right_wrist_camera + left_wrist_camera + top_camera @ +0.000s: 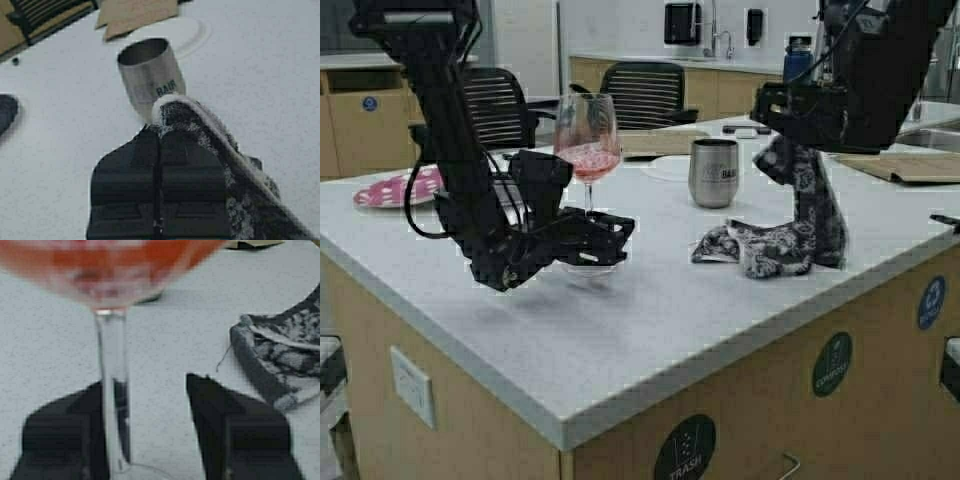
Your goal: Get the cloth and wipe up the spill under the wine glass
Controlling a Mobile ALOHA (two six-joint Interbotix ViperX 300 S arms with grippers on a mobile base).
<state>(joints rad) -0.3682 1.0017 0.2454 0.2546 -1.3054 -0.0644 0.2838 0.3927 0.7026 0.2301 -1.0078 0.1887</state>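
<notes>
The dark paisley cloth (pixel 790 225) hung pinched in the right gripper (pixel 159 145), its tail on the counter (pixel 650 330), while the left gripper (pixel 150 405) stood spread around the wine glass (pixel 587 150) stem.

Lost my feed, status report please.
Left end effector open around glass stem. Right end effector shut on cloth, lifting one end. Tumbler between them.

On the surface (pixel 650 320) the wine glass (pixel 587 150) stands left of the steel tumbler (pixel 713 172), with the left pincer (pixel 610 232) at its stem (fingers either side). The cloth (pixel 790 235) lies right of the tumbler, one end hanging from the right pincer (pixel 790 140) above. A plate (pixel 395 190) sits far left.
</notes>
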